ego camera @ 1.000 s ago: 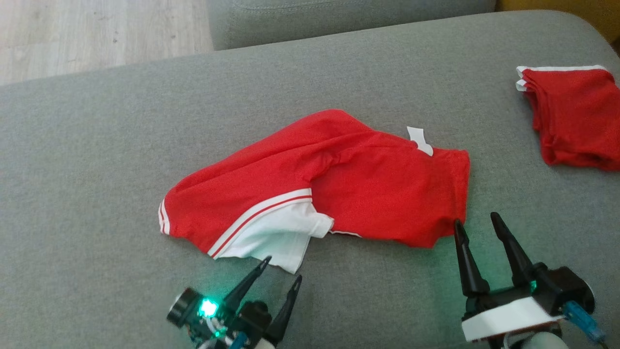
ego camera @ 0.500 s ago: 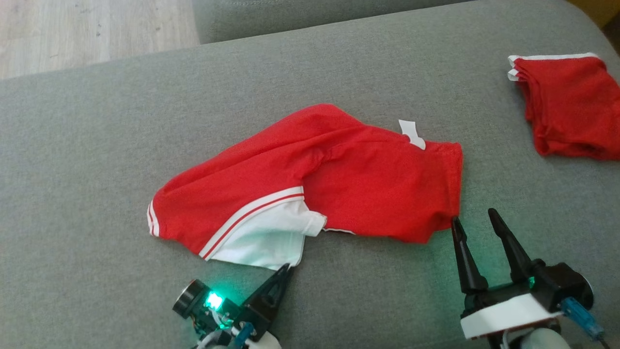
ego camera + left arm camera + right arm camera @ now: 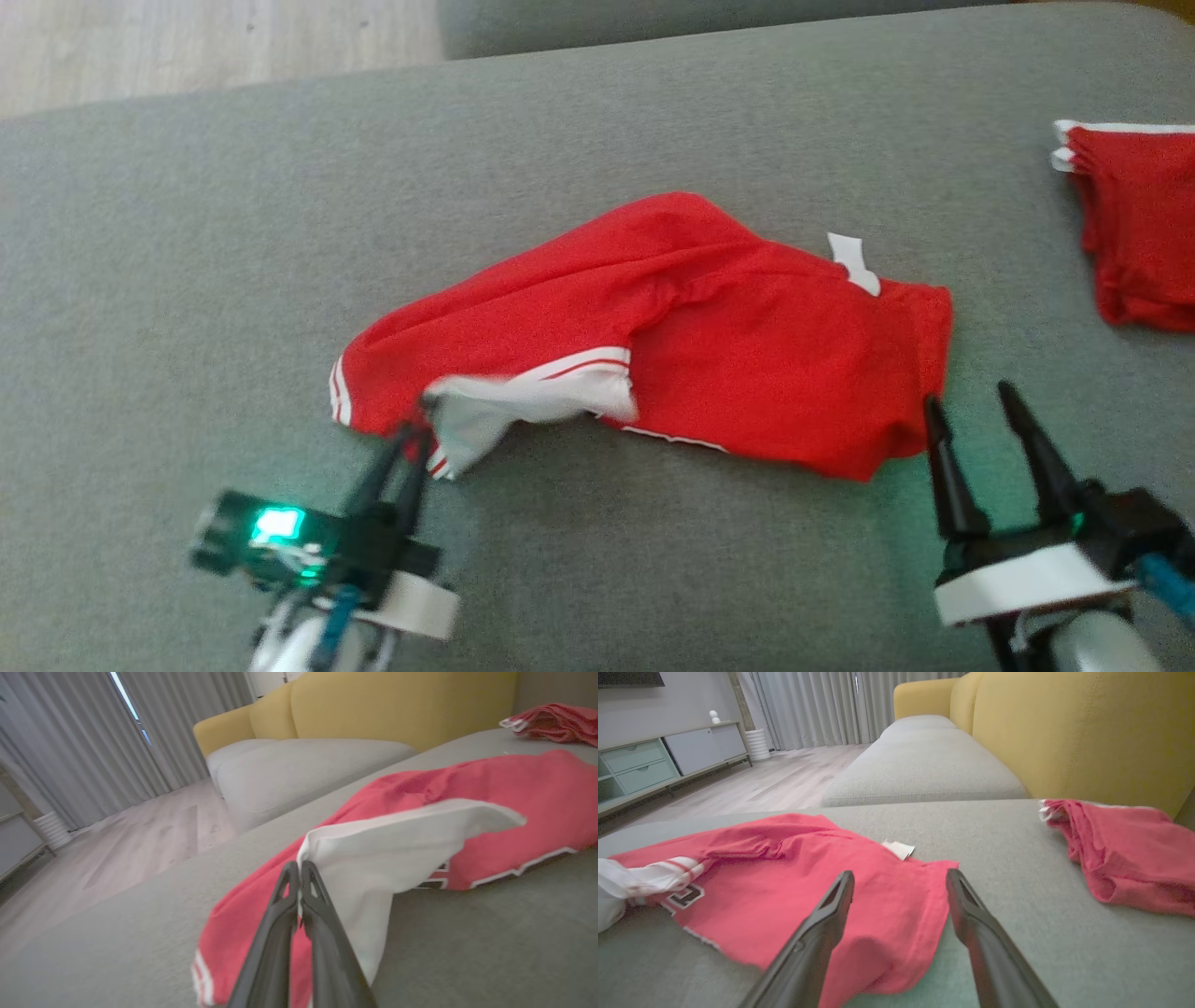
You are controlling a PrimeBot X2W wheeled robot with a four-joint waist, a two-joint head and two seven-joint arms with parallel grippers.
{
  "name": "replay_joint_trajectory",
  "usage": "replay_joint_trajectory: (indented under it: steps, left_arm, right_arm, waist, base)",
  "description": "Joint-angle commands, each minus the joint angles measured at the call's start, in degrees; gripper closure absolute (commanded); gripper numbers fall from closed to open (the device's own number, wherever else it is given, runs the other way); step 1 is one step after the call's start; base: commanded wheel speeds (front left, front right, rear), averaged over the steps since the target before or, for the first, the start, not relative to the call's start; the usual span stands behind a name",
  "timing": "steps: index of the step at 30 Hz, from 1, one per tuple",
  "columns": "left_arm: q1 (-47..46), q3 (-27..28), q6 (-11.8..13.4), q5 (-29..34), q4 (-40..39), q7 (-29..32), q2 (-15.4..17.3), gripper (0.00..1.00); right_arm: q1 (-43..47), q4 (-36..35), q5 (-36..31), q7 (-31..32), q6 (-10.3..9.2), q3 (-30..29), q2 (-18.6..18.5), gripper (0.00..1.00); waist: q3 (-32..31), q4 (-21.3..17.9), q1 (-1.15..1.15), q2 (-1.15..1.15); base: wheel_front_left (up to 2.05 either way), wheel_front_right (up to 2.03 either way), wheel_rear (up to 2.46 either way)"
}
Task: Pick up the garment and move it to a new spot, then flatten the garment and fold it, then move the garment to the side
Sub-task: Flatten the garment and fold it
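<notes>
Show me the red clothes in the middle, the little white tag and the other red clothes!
Garment (image 3: 747, 373): head view, its red middle.
Tag (image 3: 850, 254): head view, its white upper part.
Folded garment (image 3: 1139, 233): head view, its red top.

Our left gripper (image 3: 416, 439), open just below the white flap (image 3: 504, 403) of the garment (image 3: 766, 355) a second ago, now pinches that flap's edge with its fingers pressed together. It sits further to our left, and the flap, earlier spread flat, is dragged leftward and lifted into a bunched fold. Our head camera has also turned, shifting the whole scene rightward.
</notes>
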Motion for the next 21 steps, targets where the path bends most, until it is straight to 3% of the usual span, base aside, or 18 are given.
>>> replay_joint_trajectory:
  steps: [1, 8, 13, 21]
  left_arm:
    - [-0.32, 3.37, 0.97, -0.60, -3.94, -0.29, 2.08, 1.00]
    - [-0.85, 7.23, 1.93, -1.77, -8.61, -0.29, 5.65, 1.00]
    - [-2.81, 8.49, 2.81, -1.77, -9.89, -0.29, 6.34, 1.00]
    - [-5.37, 8.13, 3.17, -1.27, -10.04, -0.29, 6.34, 1.00]
  right_arm:
    - [-2.73, -1.53, 1.00, -0.22, 0.37, 0.48, -1.73, 0.00]
    - [-6.47, 5.20, 7.68, -0.22, 0.37, 2.41, -6.39, 0.00]
    - [-12.78, 11.73, 17.49, 3.61, 0.37, 6.81, -12.22, 0.00]
    - [-19.60, 13.99, 31.61, 9.48, 0.37, 11.92, -18.39, 0.00]
  waist:
    - [0.88, 1.19, 0.00, 0.00]
    - [2.68, 2.68, 0.00, 0.00]
    - [4.34, 3.11, 0.00, 0.00]
    - [6.44, 3.80, 0.00, 0.00]
  base:
    - [0.00, 0.00, 0.00]
    - [0.00, 0.00, 0.00]
    - [0.00, 0.00, 0.00]
    - [0.00, 0.00, 0.00]
